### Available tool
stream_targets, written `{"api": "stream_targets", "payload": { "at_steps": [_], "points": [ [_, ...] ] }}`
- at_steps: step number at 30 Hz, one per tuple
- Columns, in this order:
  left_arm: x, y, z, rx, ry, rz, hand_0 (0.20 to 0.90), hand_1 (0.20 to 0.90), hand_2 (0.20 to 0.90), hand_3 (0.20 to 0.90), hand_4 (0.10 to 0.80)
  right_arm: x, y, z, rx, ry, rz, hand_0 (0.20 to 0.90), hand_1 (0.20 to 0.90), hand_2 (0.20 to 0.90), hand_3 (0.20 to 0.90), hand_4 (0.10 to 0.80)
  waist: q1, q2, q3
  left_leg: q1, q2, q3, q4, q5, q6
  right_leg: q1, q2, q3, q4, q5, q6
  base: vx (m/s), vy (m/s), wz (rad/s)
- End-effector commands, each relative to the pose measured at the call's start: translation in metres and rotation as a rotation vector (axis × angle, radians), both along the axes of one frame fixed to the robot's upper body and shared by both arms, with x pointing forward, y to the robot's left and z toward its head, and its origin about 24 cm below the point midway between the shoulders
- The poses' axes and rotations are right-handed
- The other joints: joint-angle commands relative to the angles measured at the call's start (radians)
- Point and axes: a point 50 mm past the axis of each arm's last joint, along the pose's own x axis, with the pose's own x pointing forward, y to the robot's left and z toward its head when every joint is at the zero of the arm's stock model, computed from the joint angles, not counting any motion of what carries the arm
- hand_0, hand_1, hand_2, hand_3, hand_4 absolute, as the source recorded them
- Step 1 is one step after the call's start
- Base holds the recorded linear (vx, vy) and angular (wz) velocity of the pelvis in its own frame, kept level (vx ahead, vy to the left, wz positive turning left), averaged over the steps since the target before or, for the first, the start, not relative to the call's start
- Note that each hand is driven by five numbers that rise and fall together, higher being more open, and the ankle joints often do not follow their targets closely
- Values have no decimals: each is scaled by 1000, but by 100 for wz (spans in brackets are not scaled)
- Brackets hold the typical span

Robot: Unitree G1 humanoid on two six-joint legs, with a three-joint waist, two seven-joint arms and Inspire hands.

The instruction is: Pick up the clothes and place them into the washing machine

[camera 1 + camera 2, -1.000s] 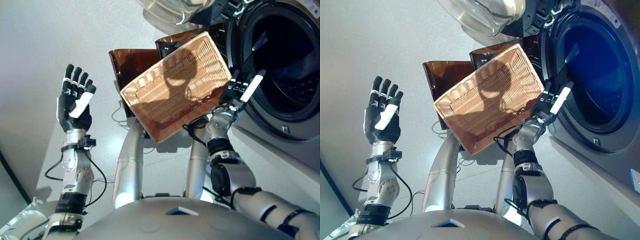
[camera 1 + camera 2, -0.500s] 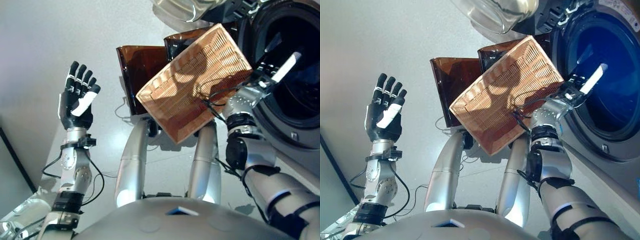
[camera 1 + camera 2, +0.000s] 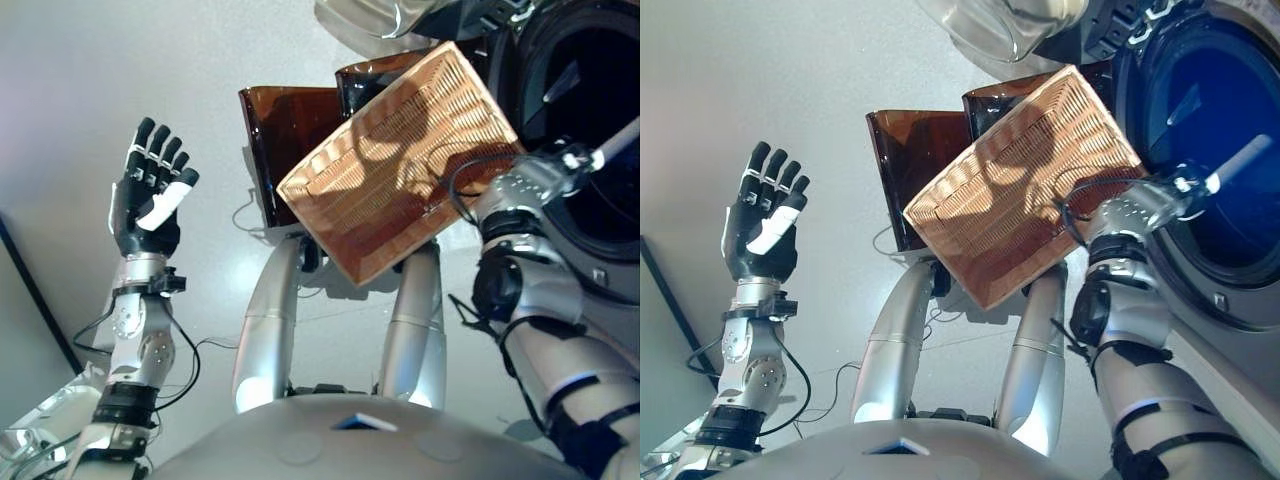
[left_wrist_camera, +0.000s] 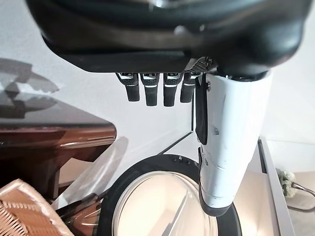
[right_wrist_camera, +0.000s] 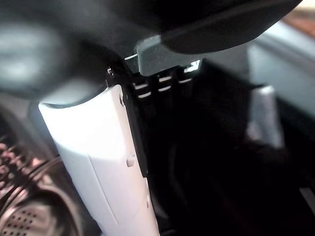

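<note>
Wicker basket is sitting tilted in the middle of the head views, its woven inside showing no clothes, with two brown translucent bins lying just behind it. Beside it on the robot's right, the washing machine is standing with its round door swung open toward the top of the views and its dark drum exposed. The right hand is reaching into that drum opening — the white-covered thumb is sticking out straight, and in the right wrist view the fingers are showing only as dark stubs against the black interior, so I cannot tell whether they are curled or holding cloth. No garment is clearly showing in any view; the drum is too dark to read. The left hand is hanging raised well apart on the robot's left, palm spread and fingers straight, holding nothing — the left wrist view is looking past it toward the open door.
</note>
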Motion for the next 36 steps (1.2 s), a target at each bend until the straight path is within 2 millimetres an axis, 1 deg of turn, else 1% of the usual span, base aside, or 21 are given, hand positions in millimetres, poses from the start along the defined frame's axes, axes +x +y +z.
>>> {"api": "stream_targets", "payload": {
  "at_steps": [1, 2, 4, 5, 8, 9, 11, 15, 18, 19, 20, 24, 27, 28, 30, 33, 36],
  "points": [
    [-8, 22, 46, 55, -247, 72, 900, 900, 900, 900, 800, -12, -33, 65, -240, -58, -139, 900, 900, 900, 900, 800, -1, 15, -63, 45, -18, -35, -83, -5, -83, -33, 22, -11, -66, 126, -112, 0, 0, 0],
    [-8, 22, 46, 54, -247, 72, 900, 900, 900, 900, 800, -12, -33, 65, -241, -58, -139, 900, 900, 900, 900, 800, -1, 16, -63, 45, -17, -35, -83, -5, -83, -34, 22, -11, -66, 126, -112, 0, 0, 0],
    [-10, 22, 48, 59, -250, 61, 900, 900, 900, 900, 800, -21, -50, 92, -320, -52, -187, 900, 900, 900, 900, 800, 0, 16, -67, 36, -16, -39, -77, -3, -86, -46, 21, -11, -59, 124, -113, 0, 0, 0],
    [-10, 22, 48, 57, -251, 60, 900, 900, 900, 900, 800, -21, -51, 93, -321, -51, -187, 900, 900, 900, 900, 800, 1, 17, -67, 36, -16, -39, -76, -3, -87, -47, 21, -11, -58, 124, -113, 0, 0, 0],
    [-12, 23, 48, 53, -245, 54, 900, 900, 900, 900, 800, -28, -62, 112, -373, -57, -226, 900, 900, 900, 900, 800, -2, 11, -71, 30, -12, -37, -75, -3, -88, -55, 22, -12, -57, 126, -112, 0, 0, 0],
    [-12, 23, 48, 51, -245, 54, 900, 900, 900, 900, 800, -28, -62, 113, -374, -56, -226, 900, 900, 900, 900, 800, -1, 12, -71, 30, -12, -37, -75, -3, -88, -56, 22, -12, -56, 126, -112, 0, 0, 0],
    [-12, 23, 49, 51, -248, 51, 900, 900, 900, 900, 800, -32, -66, 123, -394, -60, -248, 900, 900, 900, 900, 800, -3, 11, -72, 28, -9, -36, -76, -2, -90, -58, 23, -12, -55, 126, -113, 0, 0, 0],
    [-15, 27, 49, 51, -246, 69, 900, 900, 900, 900, 800, -41, -73, 136, -418, -77, -299, 900, 900, 900, 900, 800, -9, 8, -79, 25, -9, -39, -69, -5, -92, -62, 27, -14, -47, 122, -115, 0, 0, 0],
    [-15, 28, 49, 54, -244, 79, 900, 900, 900, 900, 800, -42, -71, 139, -443, -81, -304, 900, 900, 900, 900, 800, -12, 5, -81, 26, -7, -39, -67, -8, -92, -61, 29, -16, -48, 121, -115, 0, 0, 0],
    [-16, 29, 49, 55, -248, 86, 900, 900, 900, 900, 800, -45, -71, 144, -480, -92, -320, 900, 900, 900, 900, 800, -16, 2, -81, 26, -8, -38, -65, -9, -92, -60, 32, -15, -47, 122, -115, 0, 0, 0],
    [-16, 29, 49, 54, -248, 86, 900, 900, 900, 900, 800, -45, -70, 144, -481, -91, -321, 900, 900, 900, 900, 800, -16, 2, -81, 26, -8, -38, -65, -9, -92, -60, 32, -15, -47, 122, -115, 0, 0, 0],
    [-17, 30, 49, 65, -250, 99, 900, 900, 900, 900, 800, -54, -72, 158, -501, -80, -389, 900, 900, 900, 900, 800, -17, 2, -87, 25, -9, -39, -67, -11, -92, -61, 31, -14, -48, 117, -114, 0, 0, 0],
    [-17, 32, 49, 79, -247, 112, 900, 900, 900, 900, 800, -58, -71, 162, -519, -69, -421, 900, 900, 900, 900, 800, -16, 4, -88, 25, -12, -38, -64, -12, -91, -60, 31, -15, -48, 117, -113, 0, 0, 0],
    [-17, 33, 50, 85, -251, 112, 900, 900, 900, 900, 800, -60, -74, 159, -506, -52, -431, 900, 900, 900, 900, 800, -18, 2, -91, 24, -13, -39, -64, -12, -90, -60, 30, -16, -49, 117, -112, 0, 0, 0],
    [-17, 33, 50, 86, -252, 111, 900, 900, 900, 900, 800, -60, -74, 160, -505, -52, -437, 900, 900, 900, 900, 800, -19, 1, -92, 24, -12, -39, -65, -13, -90, -61, 30, -15, -51, 117, -111, 0, 0, 0],
    [-18, 33, 52, 97, -257, 102, 900, 900, 900, 900, 800, -63, -76, 165, -523, -34, -454, 900, 900, 900, 900, 800, -18, -1, -95, 25, -14, -37, -67, -15, -88, -60, 27, -16, -52, 118, -109, 0, 0, 0],
    [-18, 35, 49, 96, -246, 111, 900, 900, 900, 900, 800, -60, -74, 158, -549, 23, -433, 900, 900, 900, 900, 800, -21, -7, -94, 24, -11, -36, -66, -16, -87, -55, 29, -19, -56, 121, -108, 0, 0, 0]
  ]
}}
